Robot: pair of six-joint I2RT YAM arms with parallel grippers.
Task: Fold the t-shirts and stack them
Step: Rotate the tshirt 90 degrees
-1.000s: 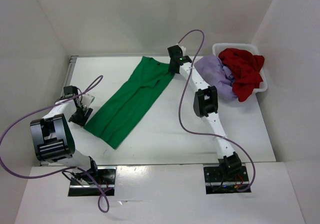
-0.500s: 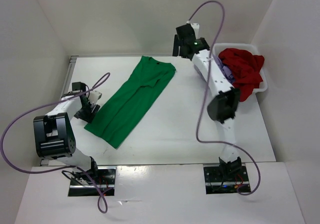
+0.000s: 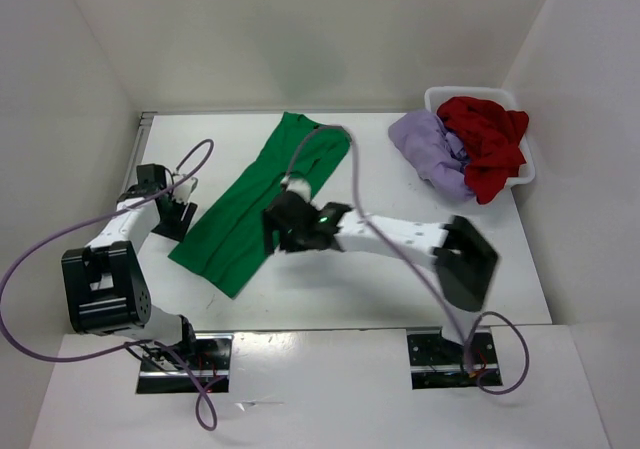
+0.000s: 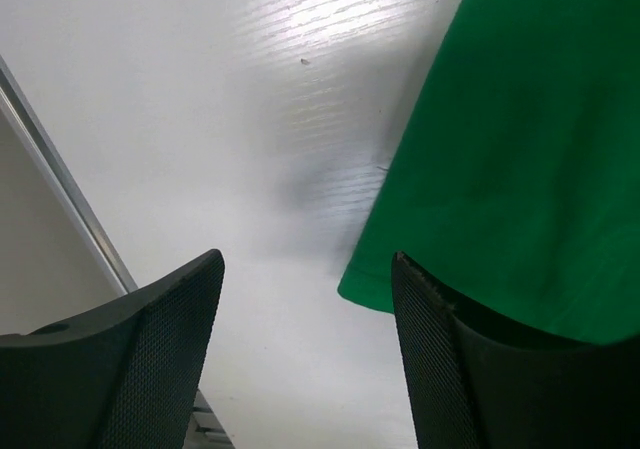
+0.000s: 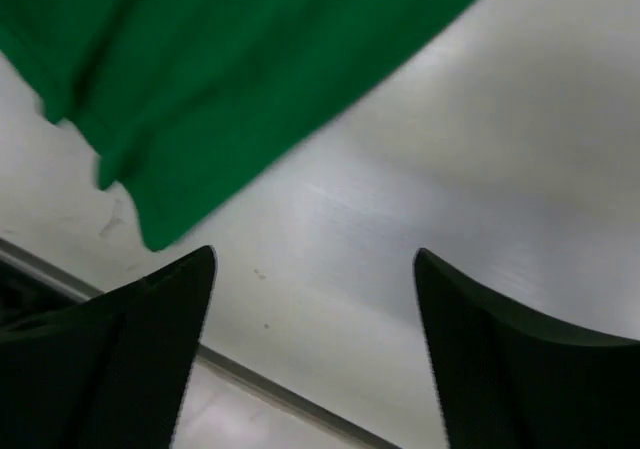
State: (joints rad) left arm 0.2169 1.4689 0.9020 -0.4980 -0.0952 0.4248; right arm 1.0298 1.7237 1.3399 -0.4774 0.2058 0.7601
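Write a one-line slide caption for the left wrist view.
Open left gripper hovers over the white table, beside a corner of the green t-shirt.

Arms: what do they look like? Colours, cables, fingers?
The left arm and right arm match: white links, black joint housings, a purple cable looping along each. The right arm shows a small green light near the wrist. The fingers are black; the left ones have a fine mesh texture.
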